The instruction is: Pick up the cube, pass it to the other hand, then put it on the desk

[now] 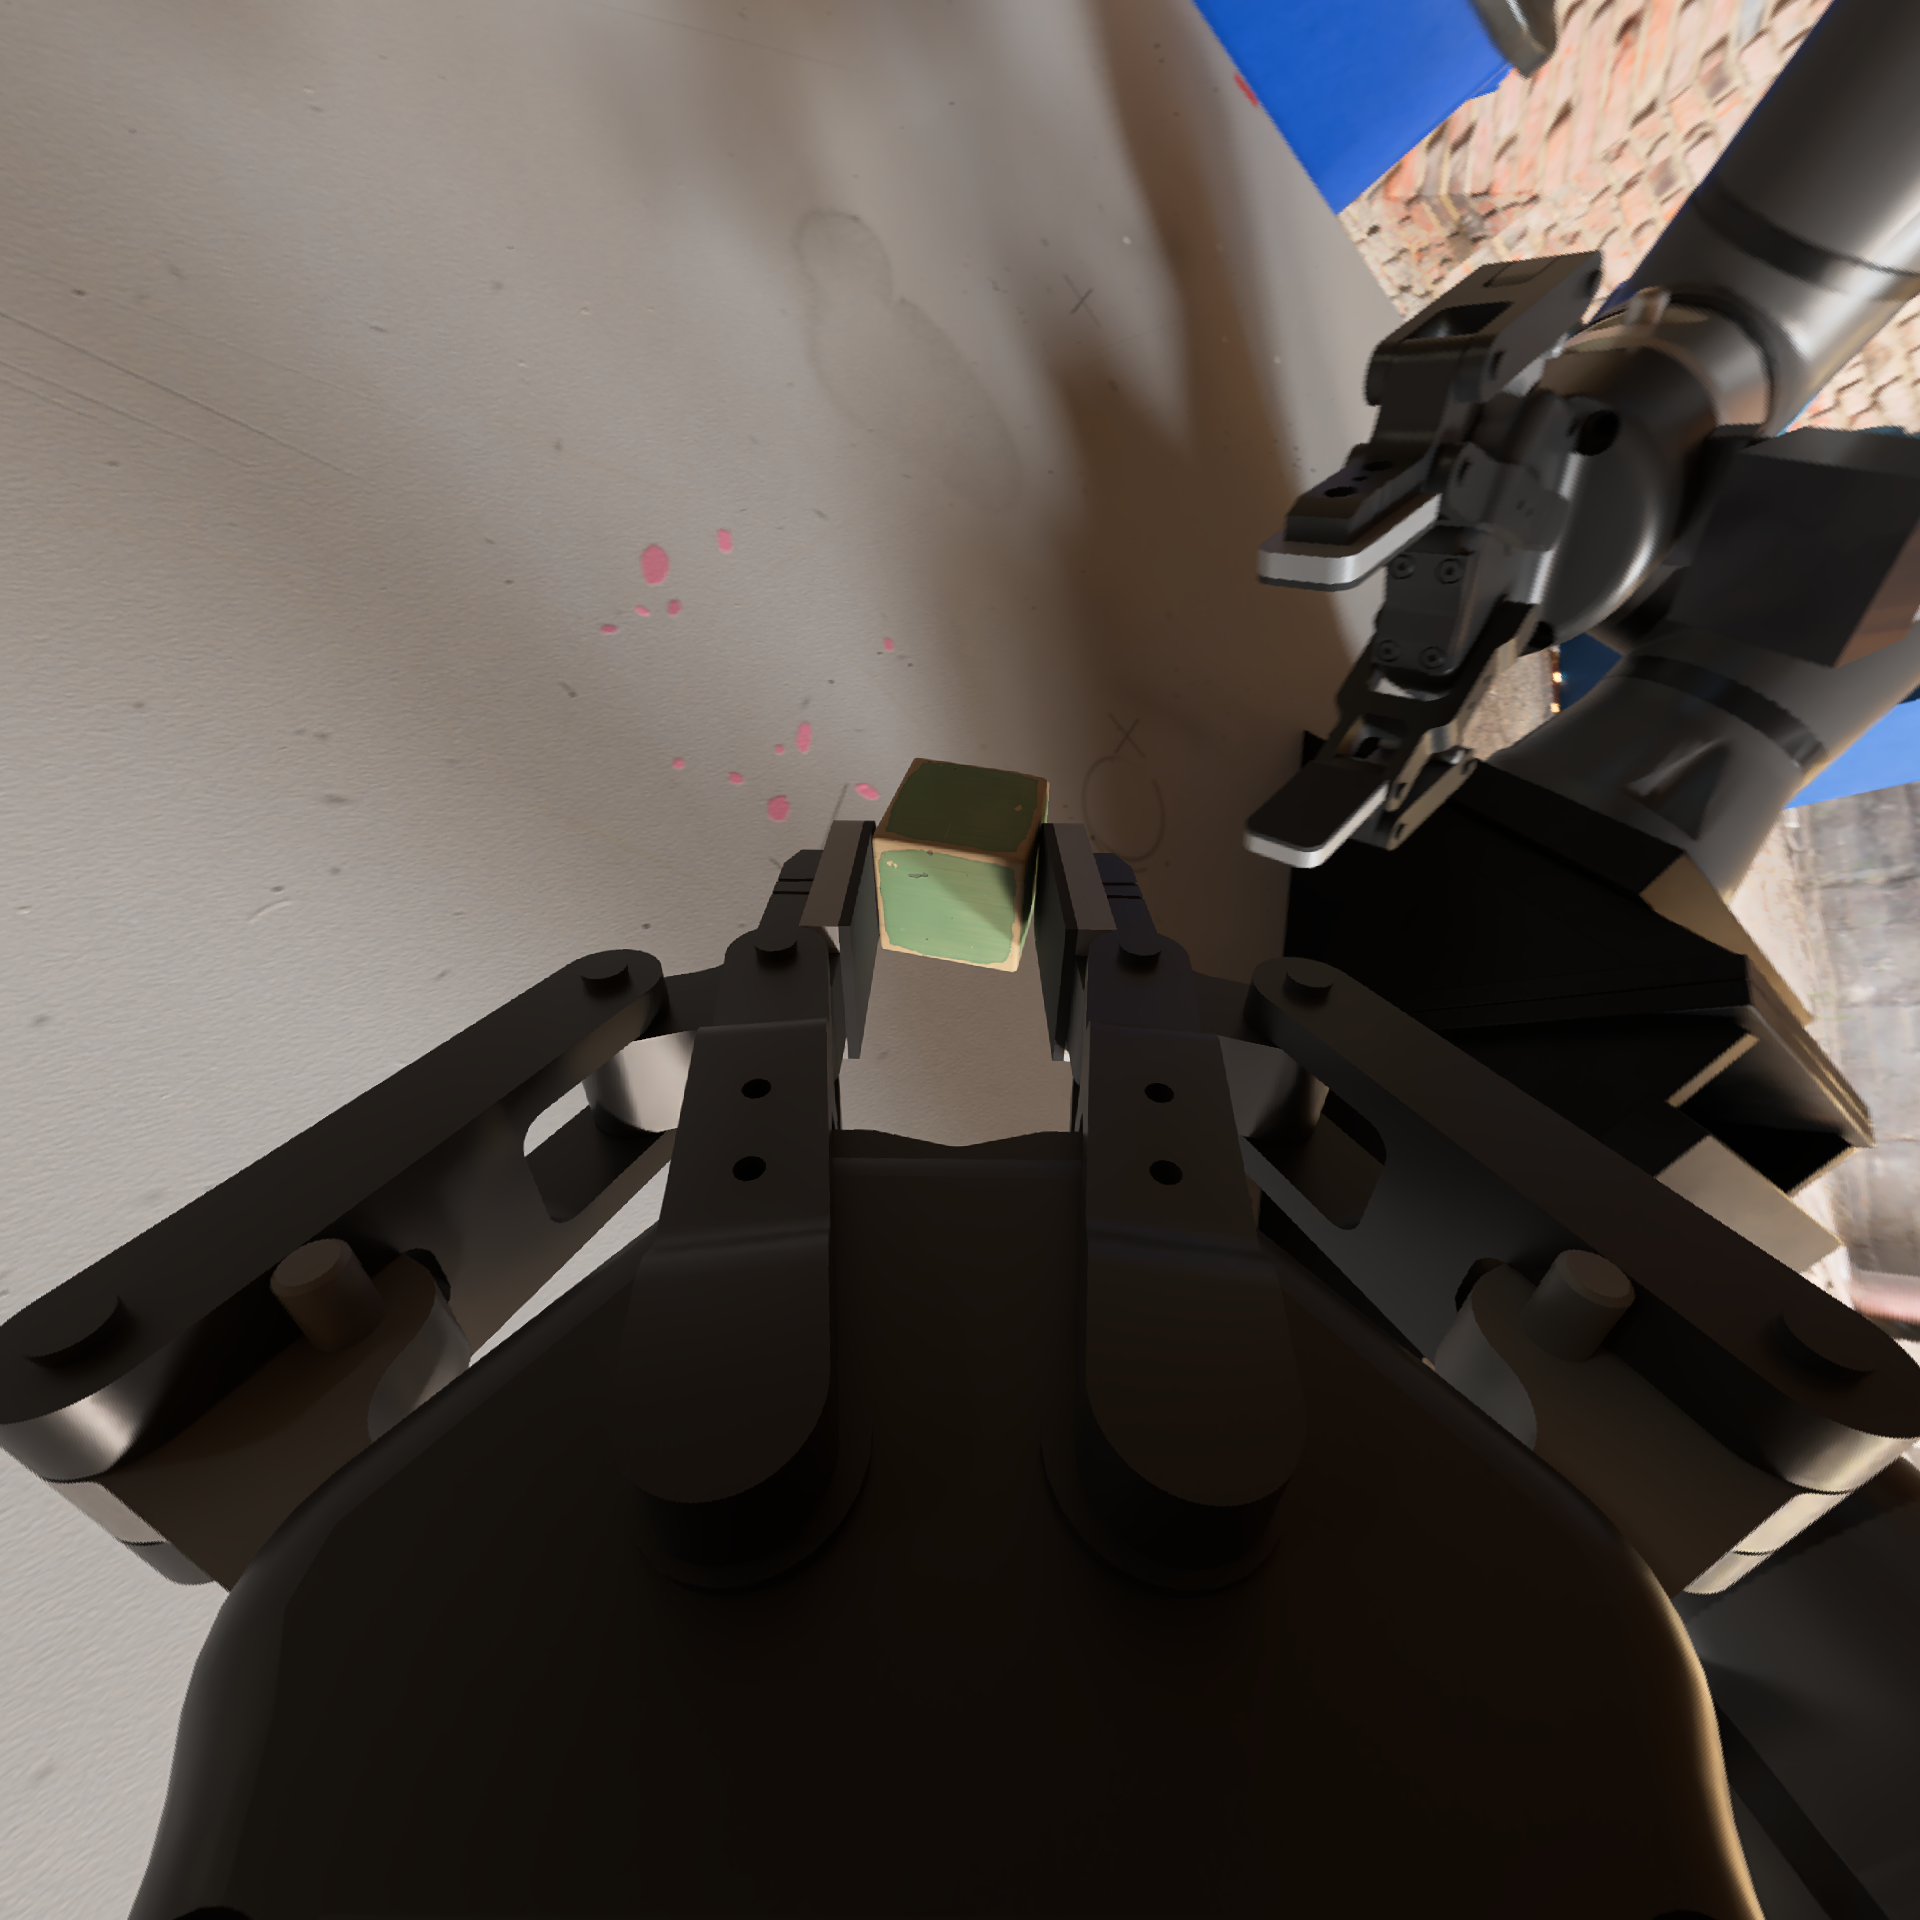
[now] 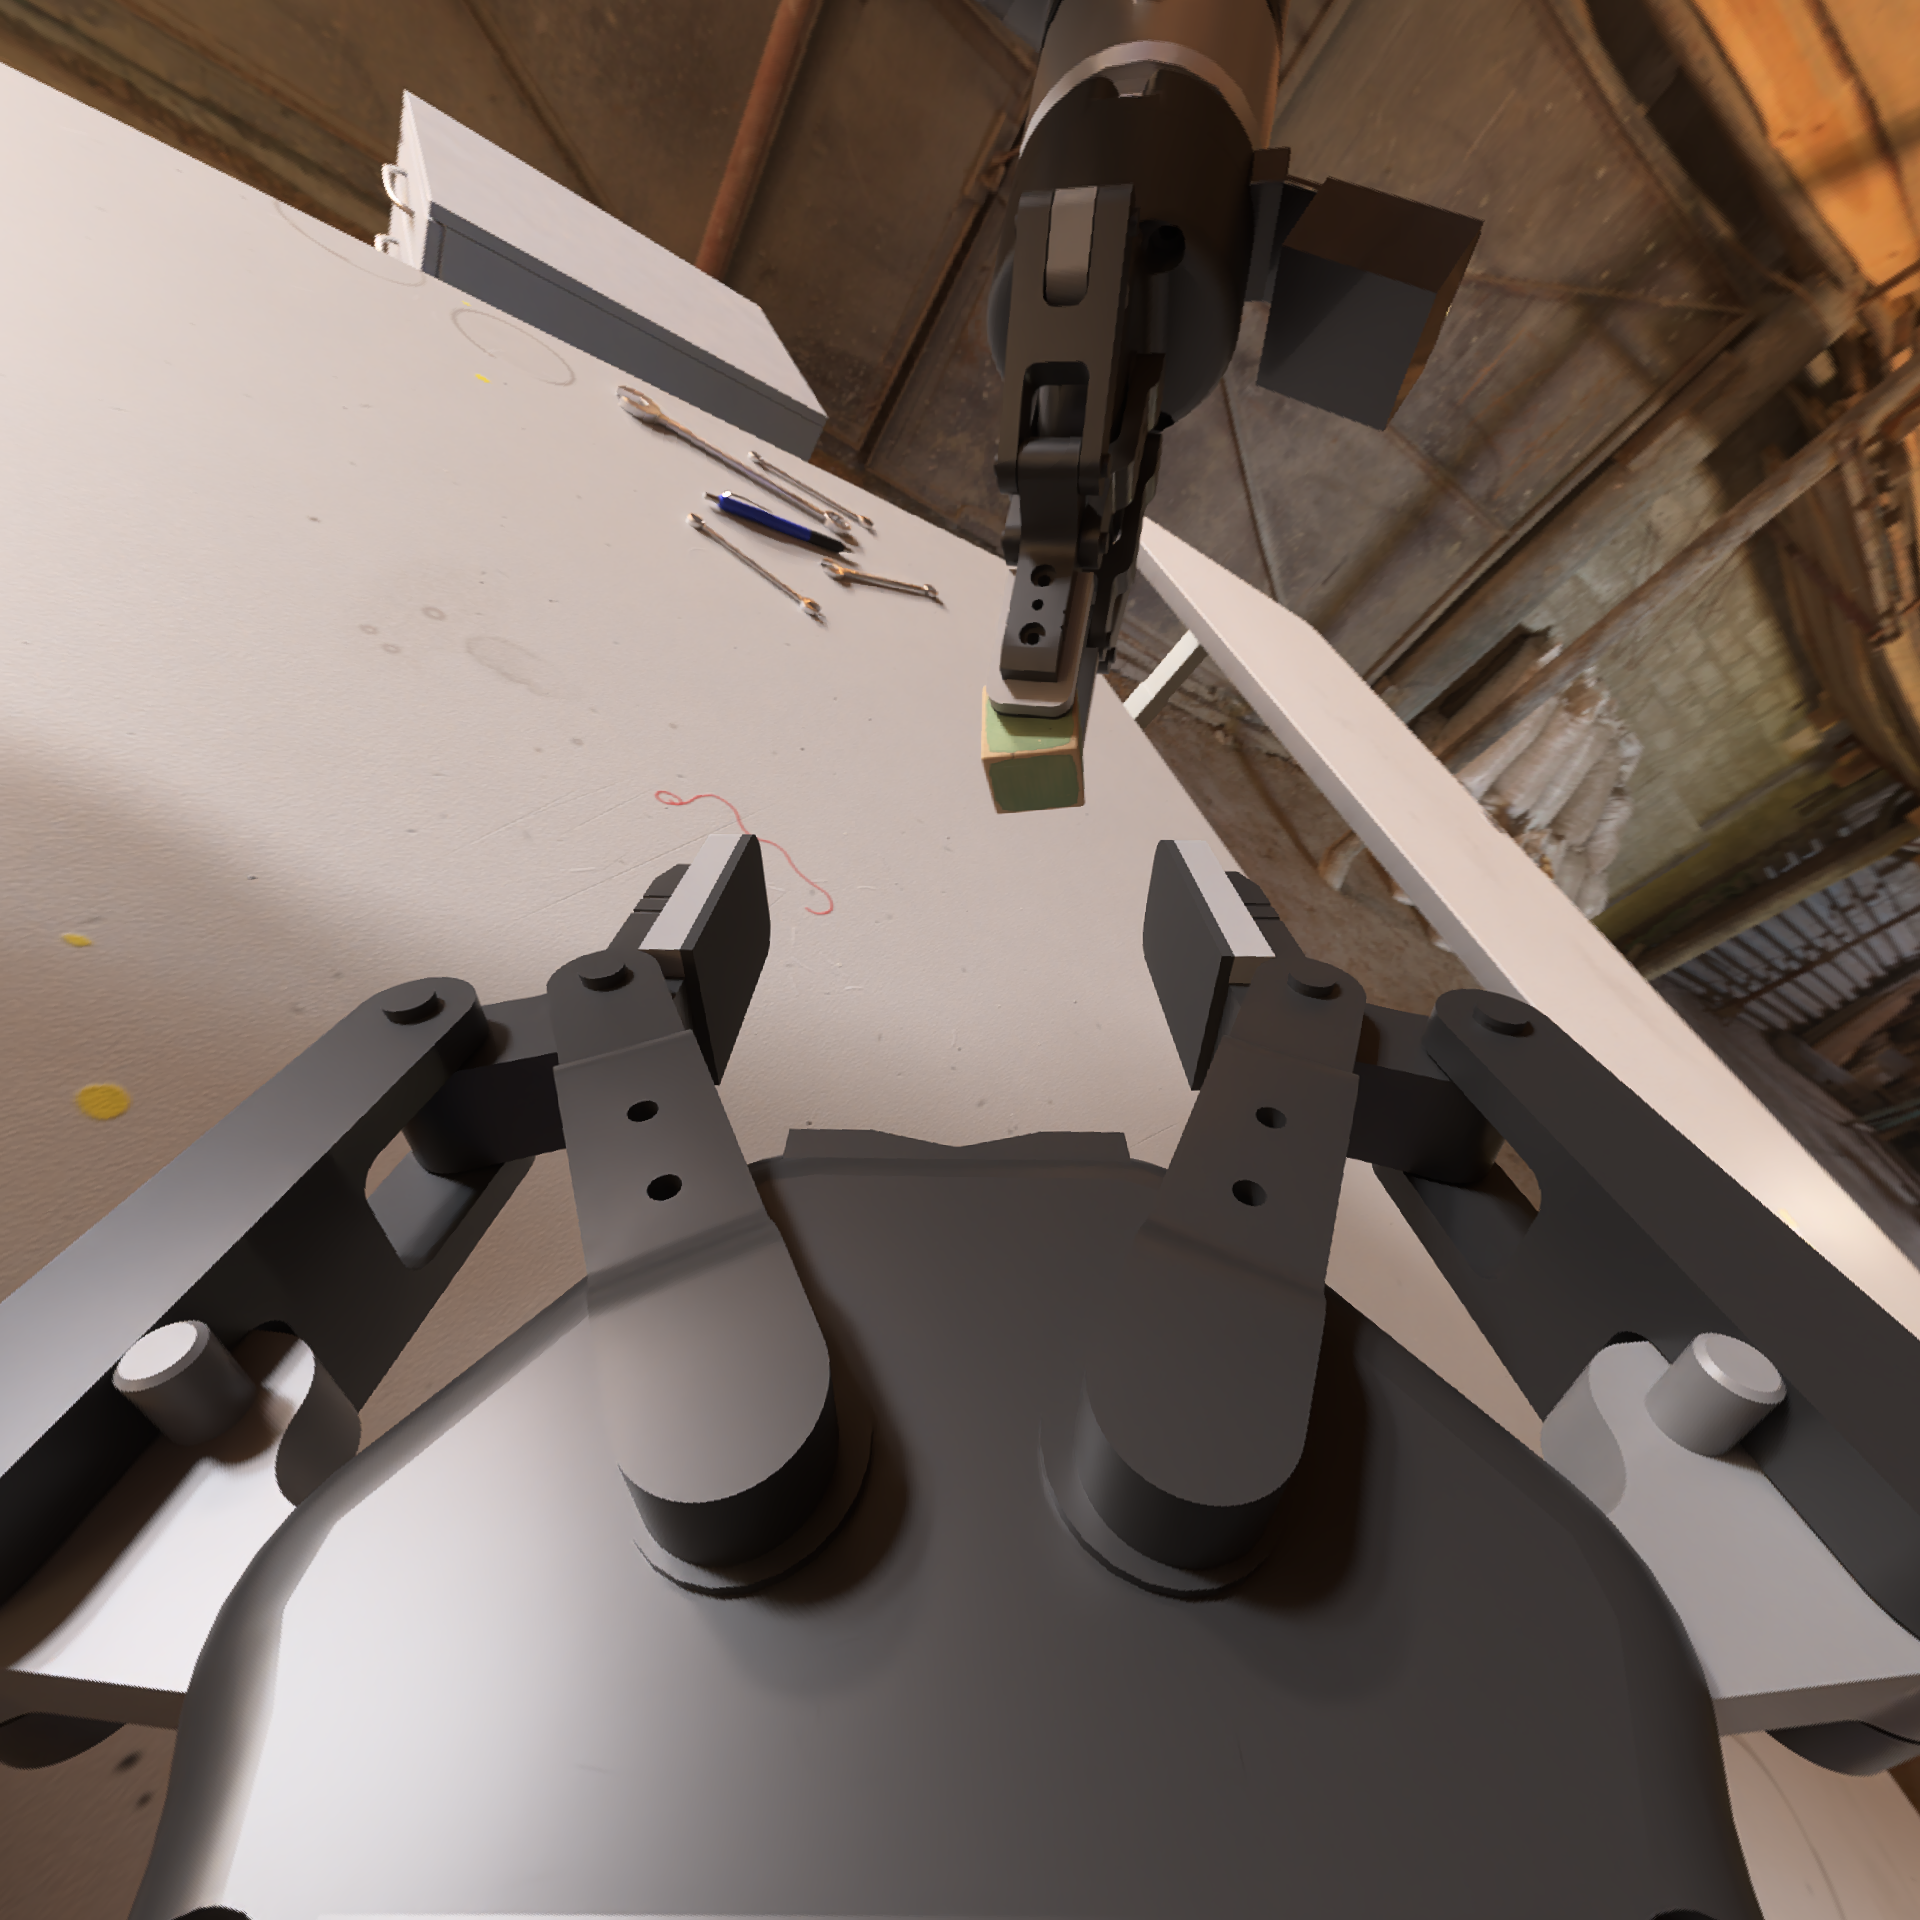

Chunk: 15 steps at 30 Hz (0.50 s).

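Note:
A small green cube (image 1: 956, 878) with pale worn edges sits between the fingertips of my left gripper (image 1: 956, 883), which is shut on it and holds it above the desk (image 1: 364, 468). In the right wrist view the cube (image 2: 1031, 767) hangs at the tip of the left gripper (image 2: 1039, 707), which comes down from above. My right gripper (image 2: 956, 894) is open and empty, with the cube a short way ahead of its fingertips. In the left wrist view the right gripper (image 1: 1314, 707) shows to the right of the cube, jaws apart.
Several wrenches (image 2: 774, 499) and a blue pen (image 2: 779, 520) lie on the desk farther back. A grey drawer unit (image 2: 582, 281) stands beyond the desk. A red thread (image 2: 769, 847) lies on the desk. The desk's edge (image 2: 1403, 790) runs along the right. Pink spots (image 1: 727, 675) mark the surface.

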Motion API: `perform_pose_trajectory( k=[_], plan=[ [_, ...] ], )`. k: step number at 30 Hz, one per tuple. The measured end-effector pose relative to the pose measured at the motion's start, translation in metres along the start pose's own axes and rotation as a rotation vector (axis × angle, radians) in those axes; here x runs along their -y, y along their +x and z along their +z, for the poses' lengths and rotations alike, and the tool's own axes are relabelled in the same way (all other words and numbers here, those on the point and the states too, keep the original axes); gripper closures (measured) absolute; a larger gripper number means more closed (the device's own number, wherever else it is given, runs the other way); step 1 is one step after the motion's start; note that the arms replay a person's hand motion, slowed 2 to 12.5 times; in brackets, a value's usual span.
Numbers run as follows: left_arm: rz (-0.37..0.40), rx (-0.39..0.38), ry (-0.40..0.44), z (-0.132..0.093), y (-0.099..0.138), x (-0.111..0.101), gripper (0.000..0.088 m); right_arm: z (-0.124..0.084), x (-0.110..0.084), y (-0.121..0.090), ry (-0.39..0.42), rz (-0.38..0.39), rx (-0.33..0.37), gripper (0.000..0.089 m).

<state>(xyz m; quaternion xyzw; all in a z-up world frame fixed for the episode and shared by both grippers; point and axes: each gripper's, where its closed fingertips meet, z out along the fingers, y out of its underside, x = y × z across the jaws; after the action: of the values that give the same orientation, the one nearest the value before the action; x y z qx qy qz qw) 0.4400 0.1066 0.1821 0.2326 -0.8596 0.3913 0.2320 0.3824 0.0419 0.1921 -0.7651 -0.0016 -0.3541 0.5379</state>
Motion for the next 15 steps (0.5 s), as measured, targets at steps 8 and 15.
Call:
perform_pose_trajectory(
  k=[8, 15],
  plan=[
    [-0.022, -0.106, 0.003, 0.008, 0.033, 0.001, 0.0606, 0.012, 0.008, 0.006, 0.027, -0.054, -0.060, 0.0259],
    [-0.034, -0.156, -0.015, 0.016, 0.052, -0.001, 0.0606, 0.017, 0.015, 0.009, 0.044, -0.088, -0.084, 0.0273]
  ],
)
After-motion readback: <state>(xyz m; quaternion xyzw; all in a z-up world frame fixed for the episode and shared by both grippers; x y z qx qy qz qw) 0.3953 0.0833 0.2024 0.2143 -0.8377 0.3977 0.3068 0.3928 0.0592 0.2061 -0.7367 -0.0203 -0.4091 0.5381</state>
